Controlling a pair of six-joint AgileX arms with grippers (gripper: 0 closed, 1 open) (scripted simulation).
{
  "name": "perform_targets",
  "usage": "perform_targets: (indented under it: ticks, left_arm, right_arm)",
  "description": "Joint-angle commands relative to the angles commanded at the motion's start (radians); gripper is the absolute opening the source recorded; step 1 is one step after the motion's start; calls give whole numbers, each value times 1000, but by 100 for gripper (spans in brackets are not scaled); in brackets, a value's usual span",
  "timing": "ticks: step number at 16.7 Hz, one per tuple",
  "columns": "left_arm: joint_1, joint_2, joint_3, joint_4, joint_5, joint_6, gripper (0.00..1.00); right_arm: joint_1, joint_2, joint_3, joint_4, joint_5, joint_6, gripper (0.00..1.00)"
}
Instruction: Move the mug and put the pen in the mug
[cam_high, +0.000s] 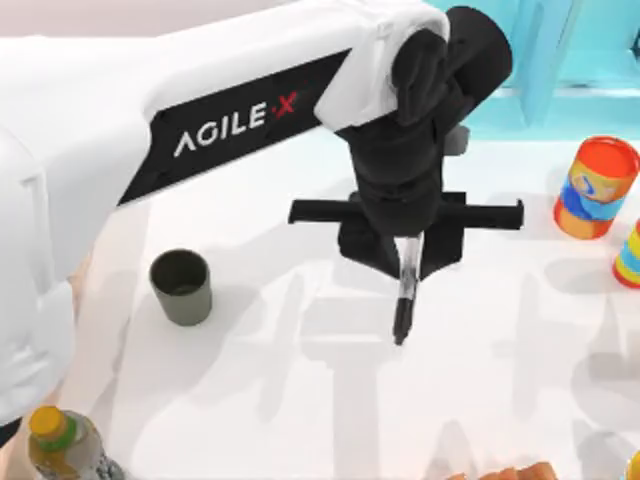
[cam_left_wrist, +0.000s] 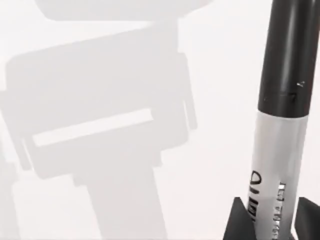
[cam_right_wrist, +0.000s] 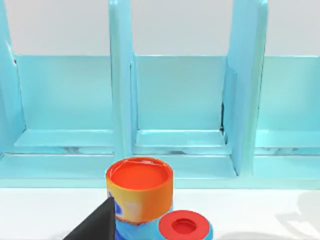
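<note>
While left gripper (cam_high: 405, 262) pinches pen (cam_high: 404, 300), pen is roughly level, cap toward the front, mug (cam_high: 182, 287) apart

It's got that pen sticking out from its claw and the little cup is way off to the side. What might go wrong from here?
1. The left claw grips the pen at one end only, so the pen may swing or slip out while carried.
2. The mug has a narrow mouth and stands well to the left; a slightly off drop could miss.
3. The pen looks longer than the mug is tall, so it might tip the mug.
</note>
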Motion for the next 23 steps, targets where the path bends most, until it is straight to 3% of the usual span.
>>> perform_targets:
  ticks: [6,18,23]
  left_arm:
    - [56,-239,-303,309,-51,100,0]
    - [273,-998,-1301,1354,-165,450,0]
    - [346,-1254,-1608,1696,-183,580,0]
  right_arm:
    - [0,0,0,0,0,0,100]
    - [0,0,0,0,0,0,100]
    - [0,0,0,0,0,0,100]
